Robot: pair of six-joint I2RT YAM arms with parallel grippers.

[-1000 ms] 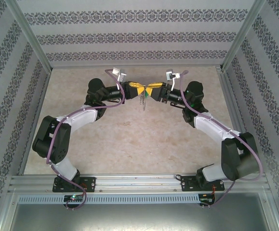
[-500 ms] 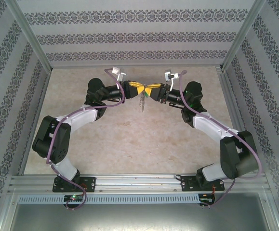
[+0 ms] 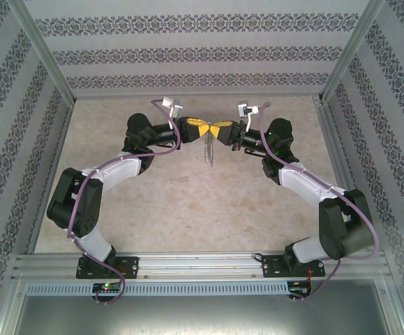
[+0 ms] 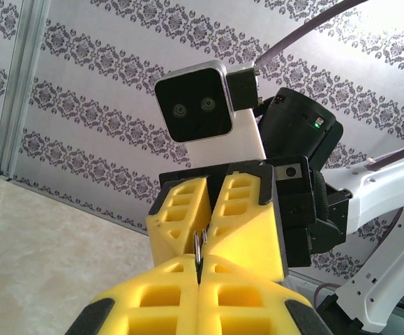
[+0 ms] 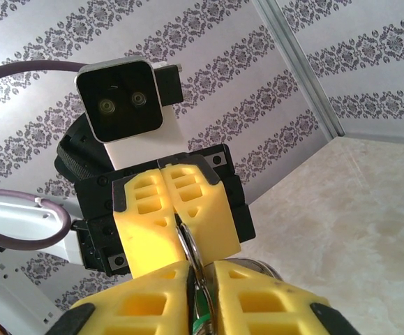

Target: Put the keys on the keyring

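The keyring [image 3: 208,149] hangs in mid-air, well above the desk [image 3: 188,209], its thin grey loop and jagged fringe dangling below the spot where the two arms meet nose to nose. Up close in the left wrist view, the ring's wire [image 4: 199,246] is pinched edge-on. The left end effector [image 4: 199,266] is clenched hard on it, yellow pads flush together.

Across from it, the right end effector [image 5: 200,271] is closing around the same wire [image 5: 190,252], not yet grasping the ring from the other side. Look low in that slot: there's a sliver of green, the key [image 5: 202,310], tucked right beside the wire. Whether its head is already threaded onto the loop or only pressed against it, I cannot tell.

So it looks like the middle of the job. Ring lifted and held by the left arm, that much is done. A key seen hanging free on the loop is what's left.
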